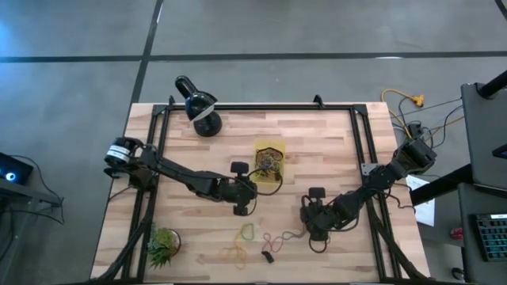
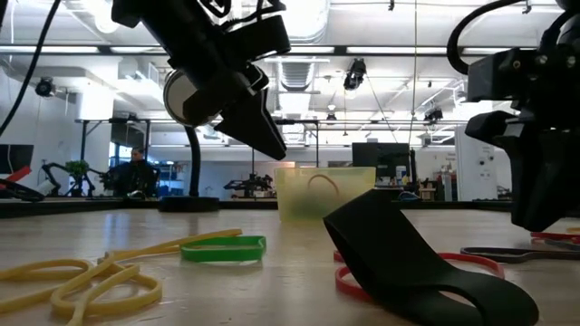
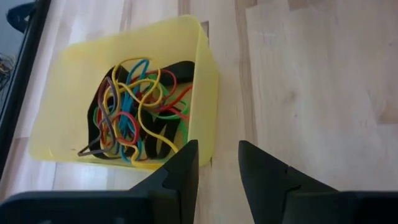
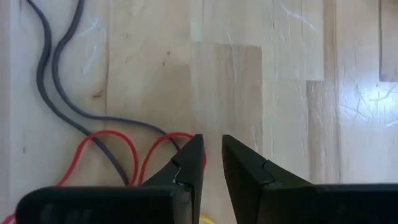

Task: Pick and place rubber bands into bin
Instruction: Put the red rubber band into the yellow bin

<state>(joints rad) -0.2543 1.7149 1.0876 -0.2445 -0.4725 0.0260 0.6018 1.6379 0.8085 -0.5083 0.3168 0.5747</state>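
Dark left claw [image 3: 216, 163] beside bin [image 3: 206, 93], empty

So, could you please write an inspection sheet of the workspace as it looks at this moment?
Surface: wooden table, bare planks between the items.
Job's things: yellow bin holds a tangle of rubber bands; loose bands lie near the front edge.
Clutter: black lamp at the back, small green plant at the front left corner.
Grippers: left gripper beside the bin, fingers apart, nothing between them; right gripper over a red band, narrow gap, nothing held.
Cables: yellow and dark cables off the table's right edge.
Surroundings: open workshop, a person seated far behind.
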